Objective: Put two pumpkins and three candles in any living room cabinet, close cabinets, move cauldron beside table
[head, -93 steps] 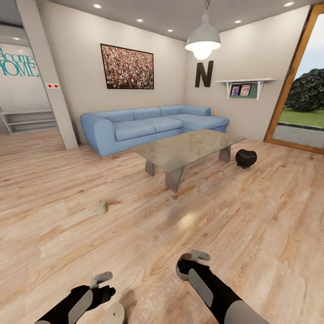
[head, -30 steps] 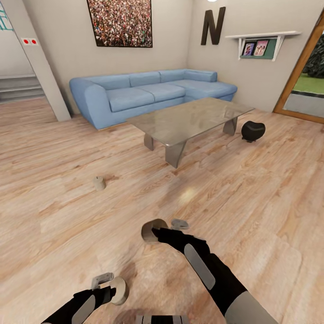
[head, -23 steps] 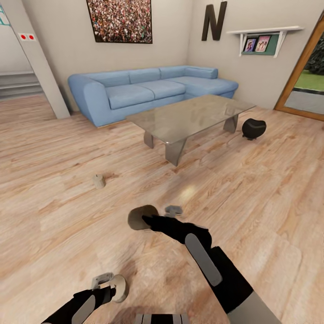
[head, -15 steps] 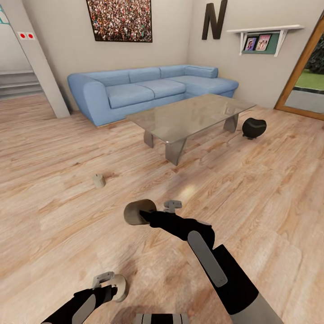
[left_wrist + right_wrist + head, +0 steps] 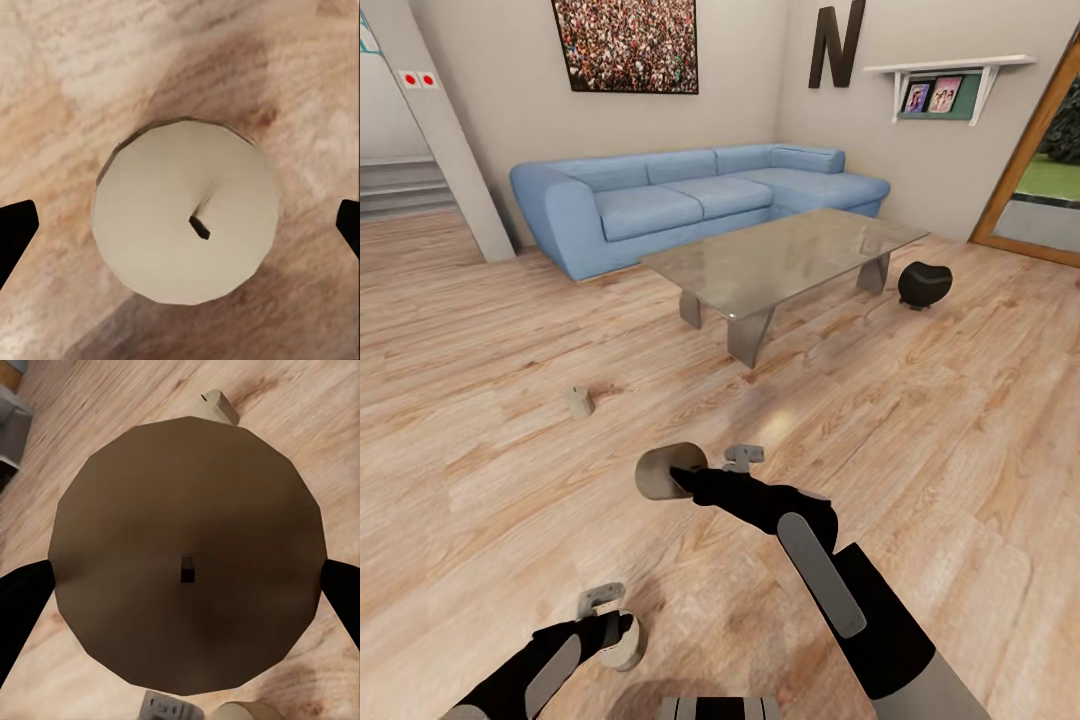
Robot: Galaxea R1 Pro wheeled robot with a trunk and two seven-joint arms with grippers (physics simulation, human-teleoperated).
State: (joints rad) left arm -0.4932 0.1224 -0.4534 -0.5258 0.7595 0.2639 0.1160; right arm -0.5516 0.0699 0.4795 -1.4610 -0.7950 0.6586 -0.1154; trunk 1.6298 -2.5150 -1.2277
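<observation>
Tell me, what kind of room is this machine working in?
It looks like a home living room. A long blue sofa stands against the wall, a low glass-topped coffee table sits in front of it on the wood plank floor, and a framed picture hangs above.

Right arm stretched forward, right claw point(image 5: 705, 466) clamped on a brown candle point(image 5: 660, 470). Left arm low, left claw point(image 5: 612, 622) straddling a pale candle point(image 5: 628, 648), grip uncertain.

Left gripper point(image 5: 622, 640) hides only a small part of pale candle point(image 5: 628, 648).
</observation>
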